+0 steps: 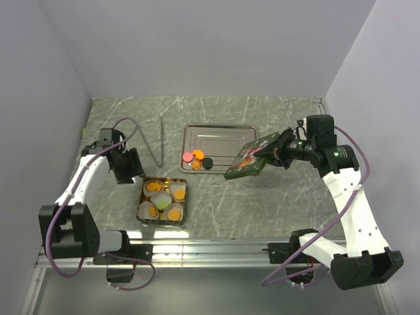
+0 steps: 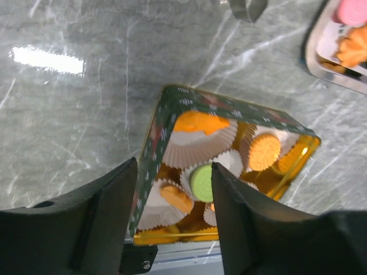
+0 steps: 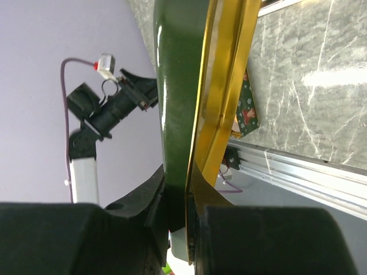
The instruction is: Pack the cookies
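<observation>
An open green tin (image 1: 142,197) with a gold inside holds white paper cups with cookies: orange pieces (image 1: 155,187) and a green one (image 1: 163,201). In the left wrist view the green cookie (image 2: 202,182) and an orange disc (image 2: 264,151) lie in cups. My left gripper (image 1: 134,176) is open and empty over the tin's far left corner; its fingers (image 2: 97,217) straddle the tin's left wall (image 2: 150,143). Pink, orange and black cookies (image 1: 197,159) lie at the front left of a steel tray (image 1: 230,134). My right gripper (image 1: 270,152) is shut on the green lid (image 1: 246,159), held tilted above the table; its edge (image 3: 178,86) stands between the jaws.
A bent metal tool (image 1: 157,141) lies behind the tin. The tray corner with a pink cookie (image 2: 351,11) shows at the left wrist view's upper right. Grey walls close in left, right and back. An aluminium rail (image 1: 210,248) runs along the near edge.
</observation>
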Controlling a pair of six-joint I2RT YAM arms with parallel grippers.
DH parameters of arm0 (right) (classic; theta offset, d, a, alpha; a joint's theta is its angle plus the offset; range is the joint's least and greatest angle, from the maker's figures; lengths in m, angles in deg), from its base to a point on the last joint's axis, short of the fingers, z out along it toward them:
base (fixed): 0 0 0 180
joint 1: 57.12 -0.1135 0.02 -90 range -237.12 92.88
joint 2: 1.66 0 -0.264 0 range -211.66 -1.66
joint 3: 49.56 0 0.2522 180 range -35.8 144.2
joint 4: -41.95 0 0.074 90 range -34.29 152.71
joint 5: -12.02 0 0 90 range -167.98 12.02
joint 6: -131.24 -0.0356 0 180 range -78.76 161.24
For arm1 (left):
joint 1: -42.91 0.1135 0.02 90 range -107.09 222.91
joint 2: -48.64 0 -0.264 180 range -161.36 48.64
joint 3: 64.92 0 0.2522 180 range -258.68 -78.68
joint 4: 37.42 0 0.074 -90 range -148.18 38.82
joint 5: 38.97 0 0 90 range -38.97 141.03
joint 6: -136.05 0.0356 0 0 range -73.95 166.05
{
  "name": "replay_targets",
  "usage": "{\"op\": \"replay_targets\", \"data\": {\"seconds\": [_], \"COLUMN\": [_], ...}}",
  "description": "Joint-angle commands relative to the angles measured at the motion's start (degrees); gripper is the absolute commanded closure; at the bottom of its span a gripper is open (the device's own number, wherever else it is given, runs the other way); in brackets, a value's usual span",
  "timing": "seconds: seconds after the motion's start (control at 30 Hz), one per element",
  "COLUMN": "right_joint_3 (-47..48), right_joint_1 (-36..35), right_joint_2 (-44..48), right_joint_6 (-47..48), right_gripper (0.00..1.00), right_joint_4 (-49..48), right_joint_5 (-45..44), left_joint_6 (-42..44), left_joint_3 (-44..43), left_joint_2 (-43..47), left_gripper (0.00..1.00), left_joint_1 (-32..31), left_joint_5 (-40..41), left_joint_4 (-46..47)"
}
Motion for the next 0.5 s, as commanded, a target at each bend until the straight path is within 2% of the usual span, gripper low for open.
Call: {"op": "replay_targets", "data": {"seconds": [0.0, 0.27, 0.47], "right_joint_3": [0.53, 4.75, 3.71], "right_joint_1": [0.15, 1.55, 2.87], "right_joint_2": [0.50, -3.27, -4.16], "right_joint_6": [0.79, 3.51, 3.78], "right_gripper": [1.00, 1.00, 1.00], "right_joint_4": [-1.38, -0.15, -1.73], "right_joint_5": [0.34, 1.48, 3.06], "left_joint_6": [2.20, 2.91, 3.08], "left_joint_3": [-2.06, -2.41, -2.58], "left_joint_2": [-3.38, -9.44, -13.31], "left_gripper": [0.42, 0.51, 0.61], "left_joint_1": [0.04, 0.04, 0.04], "left_joint_5": [-1.67, -3.08, -3.96], "left_joint_4": [1.82, 2.70, 3.84]}}
